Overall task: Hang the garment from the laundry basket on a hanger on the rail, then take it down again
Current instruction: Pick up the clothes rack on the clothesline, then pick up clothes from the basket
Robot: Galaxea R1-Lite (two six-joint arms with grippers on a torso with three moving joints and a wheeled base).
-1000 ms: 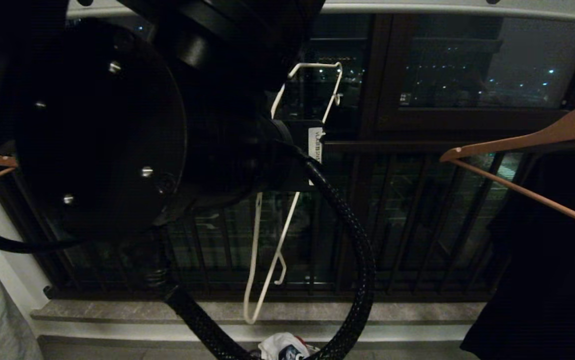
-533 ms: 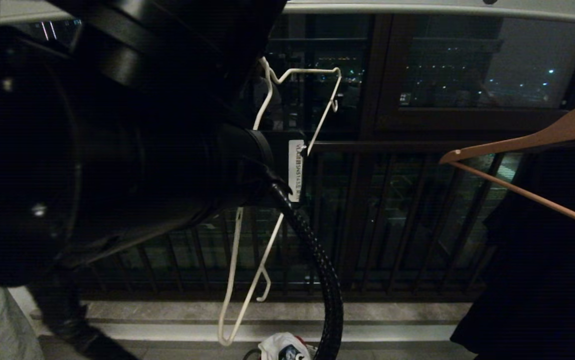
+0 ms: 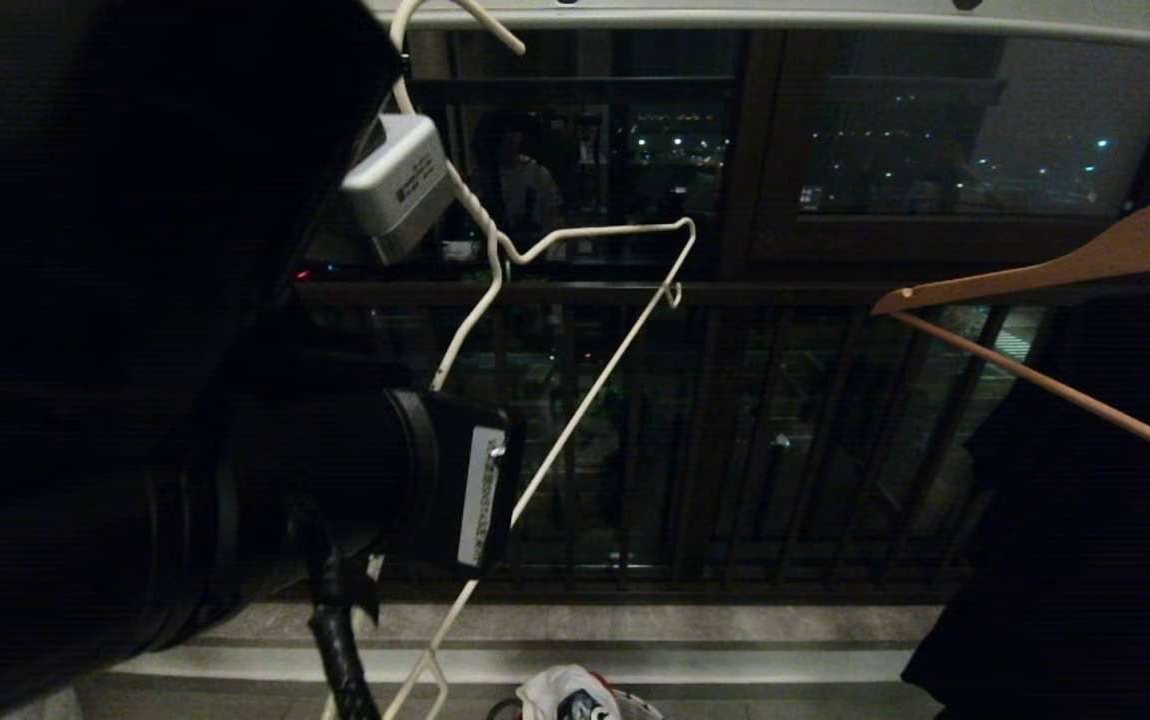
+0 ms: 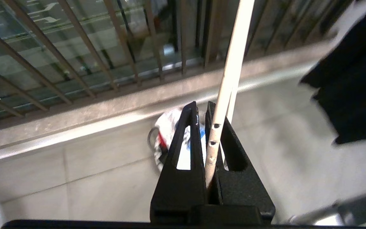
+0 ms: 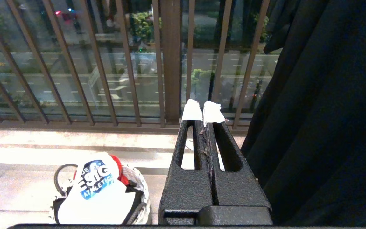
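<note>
The white wire hanger (image 3: 585,400) hangs tilted in front of the balcony bars. Its hook (image 3: 415,20) reaches up to the pale grey rail (image 3: 835,18); whether it rests on the rail I cannot tell. My left gripper (image 4: 202,106) is shut on one chipped wire of the hanger (image 4: 216,136). In the head view the left arm (image 3: 135,350) fills the left side and hides its fingers. The white garment (image 5: 97,187) with a blue graphic lies in the laundry basket (image 5: 140,194) on the floor, also low in the head view as the garment (image 3: 560,695). My right gripper (image 5: 202,109) is parked, shut and empty.
A brown wooden hanger (image 3: 1035,275) carries a large black garment (image 3: 1085,500) on the right, close beside the right gripper. A red cloth (image 5: 117,167) lies in the basket too. The dark balcony railing (image 3: 785,292) and a stone sill (image 3: 735,625) run behind.
My left arm has swung away to the left in the head view, uncovering the hanger's neck and hook. The hanger has shifted lower and leftward, still gripped. The right arm has not moved.
</note>
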